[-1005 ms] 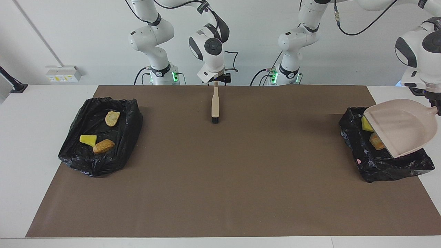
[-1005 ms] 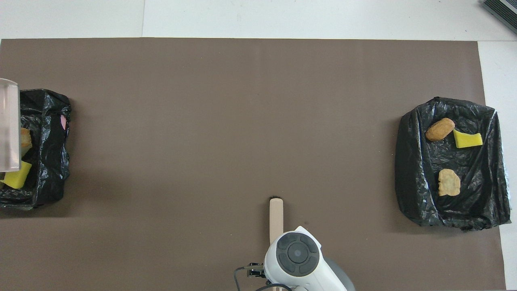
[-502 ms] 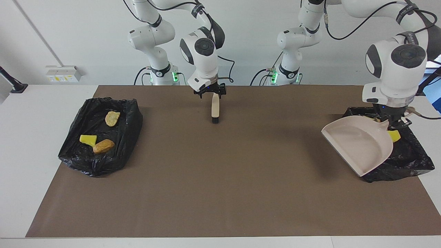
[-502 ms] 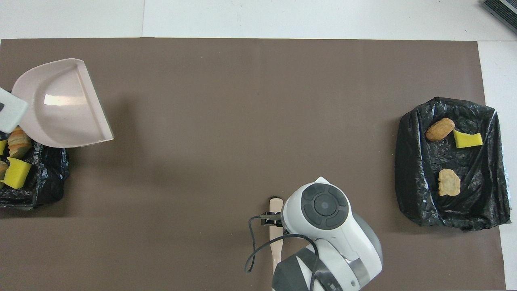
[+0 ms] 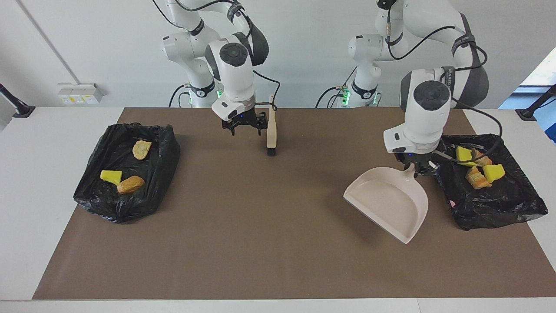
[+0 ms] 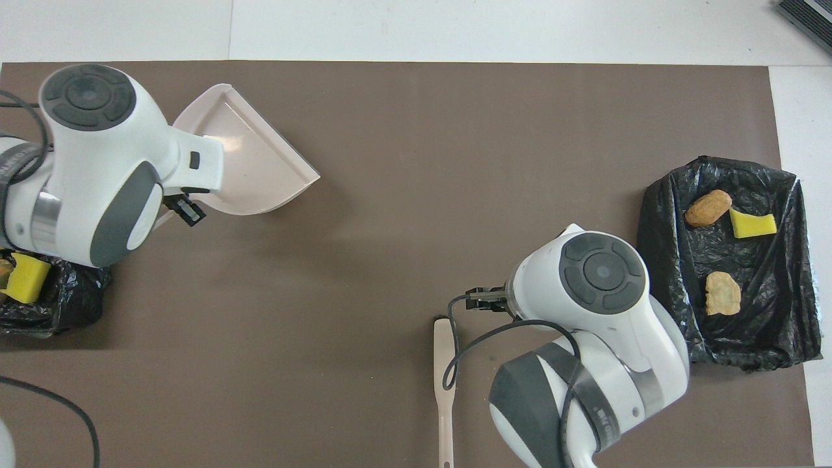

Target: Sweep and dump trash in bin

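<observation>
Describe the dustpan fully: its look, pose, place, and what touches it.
The dustpan is pale beige, plastic by its look, a shallow scoop with raised side walls and a short handle. It is empty. The left pincer is shut on the handle and holds it in the air, tilted with its open edge lowest, over the brown mat beside the bin at the left arm's end. Nothing else touches it.

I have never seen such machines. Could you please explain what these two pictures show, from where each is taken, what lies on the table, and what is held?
Two white robot arms work at a table. One picture faces them from across the table; the other looks down from above their end. The left gripper is shut on the handle of a beige dustpan, held over the brown mat. The right gripper is open beside a brush lying on the mat. At each end sits a black bag-lined bin, each holding the trash: yellow sponge pieces and brown bread-like chunks.
</observation>
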`<state>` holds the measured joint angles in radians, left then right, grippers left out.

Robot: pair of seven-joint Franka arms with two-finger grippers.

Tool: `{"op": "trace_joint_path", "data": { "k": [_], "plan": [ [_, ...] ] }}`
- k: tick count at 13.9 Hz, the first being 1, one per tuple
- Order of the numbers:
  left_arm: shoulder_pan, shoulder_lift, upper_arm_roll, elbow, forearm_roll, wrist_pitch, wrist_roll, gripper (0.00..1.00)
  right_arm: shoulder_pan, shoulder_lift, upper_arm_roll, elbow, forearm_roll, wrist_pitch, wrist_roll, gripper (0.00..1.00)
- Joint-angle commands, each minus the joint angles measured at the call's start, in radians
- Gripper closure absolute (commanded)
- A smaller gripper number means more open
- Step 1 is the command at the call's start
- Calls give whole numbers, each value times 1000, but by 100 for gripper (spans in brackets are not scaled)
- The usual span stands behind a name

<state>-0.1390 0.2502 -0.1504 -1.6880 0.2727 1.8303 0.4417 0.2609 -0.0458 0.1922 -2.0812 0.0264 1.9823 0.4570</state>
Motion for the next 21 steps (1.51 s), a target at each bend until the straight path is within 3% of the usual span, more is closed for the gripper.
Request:
{"op": "trace_joint_path", "data": {
  "k": [1, 6, 11, 15, 17, 21],
  "plan": [
    [-88, 58, 22, 69, -72, -11, -221, 100, -63, 12, 12, 64, -45, -54, -82, 0],
    [-264, 156, 23, 198, -124, -22, -520, 100, -169, 3, -3, 180, -88, -144, -236, 0],
    [-410, 279, 31, 379, -164, -72, -809, 100, -177, -12, -123, 320, -115, -275, -366, 0],
    [-500, 495, 43, 617, -168, -85, -1098, 100, -176, -20, -207, 478, -120, -423, -428, 0],
    [-505, 503, 40, 625, -176, -79, -1142, 100, -176, -34, -235, 539, -125, -483, -469, 0],
    [-505, 506, 22, 625, -213, -42, -1152, 100, -176, -78, -263, 549, -121, -528, -477, 0]
  ]
}}
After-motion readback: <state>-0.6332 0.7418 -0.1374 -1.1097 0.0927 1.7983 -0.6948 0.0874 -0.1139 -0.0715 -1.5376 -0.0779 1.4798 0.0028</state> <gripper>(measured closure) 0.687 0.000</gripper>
